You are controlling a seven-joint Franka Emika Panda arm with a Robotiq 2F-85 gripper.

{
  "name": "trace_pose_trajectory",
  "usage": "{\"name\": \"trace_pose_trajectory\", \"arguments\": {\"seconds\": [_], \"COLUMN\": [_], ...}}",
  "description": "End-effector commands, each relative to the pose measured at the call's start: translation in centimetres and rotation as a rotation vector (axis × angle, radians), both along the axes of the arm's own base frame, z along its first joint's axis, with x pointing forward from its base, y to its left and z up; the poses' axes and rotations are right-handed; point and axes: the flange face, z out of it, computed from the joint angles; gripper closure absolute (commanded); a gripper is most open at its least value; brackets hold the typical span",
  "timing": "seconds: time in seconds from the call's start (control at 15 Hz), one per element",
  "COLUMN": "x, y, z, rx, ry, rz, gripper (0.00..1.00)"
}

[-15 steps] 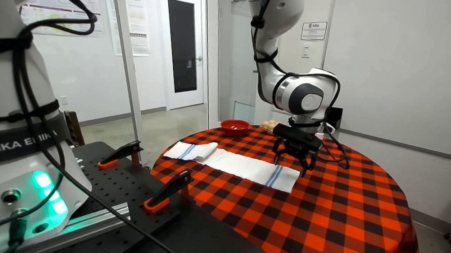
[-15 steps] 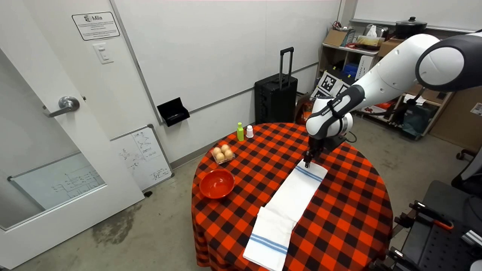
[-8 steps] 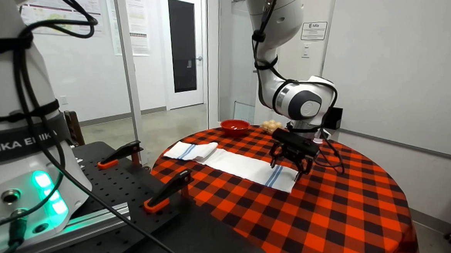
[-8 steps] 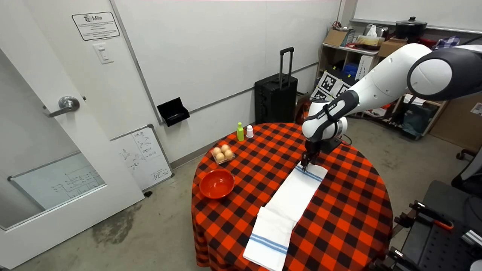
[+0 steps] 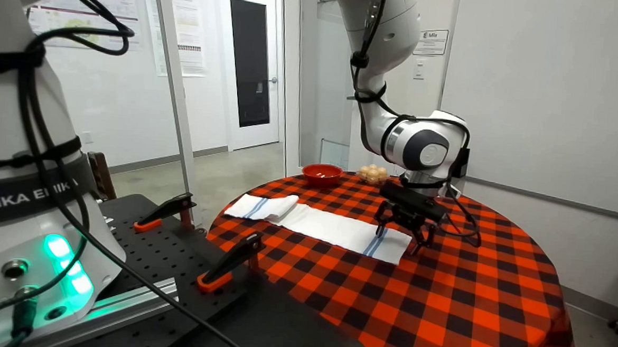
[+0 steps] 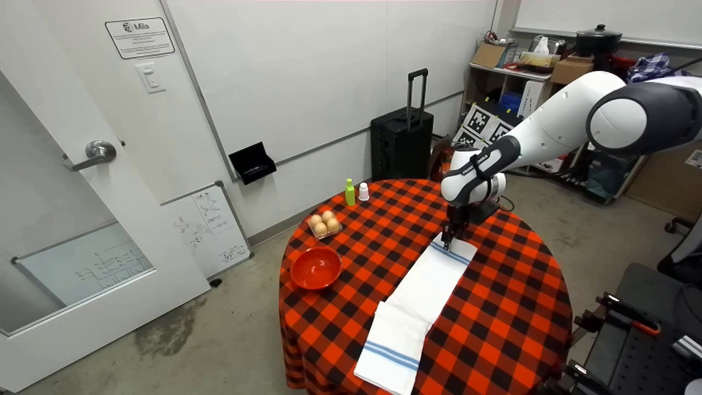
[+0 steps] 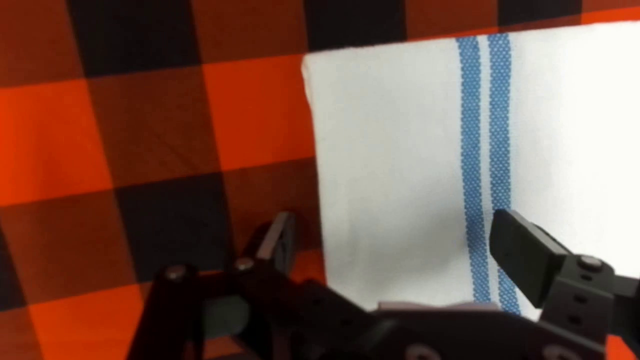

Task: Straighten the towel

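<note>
Straddling one short edge of the long white blue-striped cloth towel, the black two-fingered pincer gapes wide, red-and-black checked tablecloth beneath it.

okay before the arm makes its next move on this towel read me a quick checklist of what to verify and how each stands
1. Jaws open: ok, they stand wide apart.
2. Jaws astride the end edge of the towel: ok, in the wrist view one side appears over the blue stripes, the other past the edge, over the checked tablecloth.
3. That end lying flat: ok, as far as it shows.
4. Jaws touching the cloth: cannot tell.
5. Towel straight along its length: not ok, both exterior views show a kink partway along.
6. Red bowl and pack of eggs apart from the towel: ok.
</note>
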Motion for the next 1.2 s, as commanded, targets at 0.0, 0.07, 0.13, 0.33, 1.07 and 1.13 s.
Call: {"name": "trace_pose_trajectory", "arguments": {"seconds": [0.0, 0.07, 0.13, 0.33, 1.07, 1.13], "x": [-0.1, -0.1, -0.1, -0.2, -0.1, -0.1], "y": [-1.4, -1.5, -1.4, -0.4, 0.5, 0.0], "z": [-0.7, -0.7, -0.9, -1.5, -0.7, -0.4], "rx": [-0.011, -0.011, -0.007, 0.005, 0.026, 0.013], "ry": [0.022, 0.025, 0.028, 0.038, 0.049, 0.051], "rz": [0.000, -0.001, 0.002, 0.026, 0.079, 0.073], "gripper": [0.00, 0.00, 0.00, 0.21, 1.00, 1.00]}}
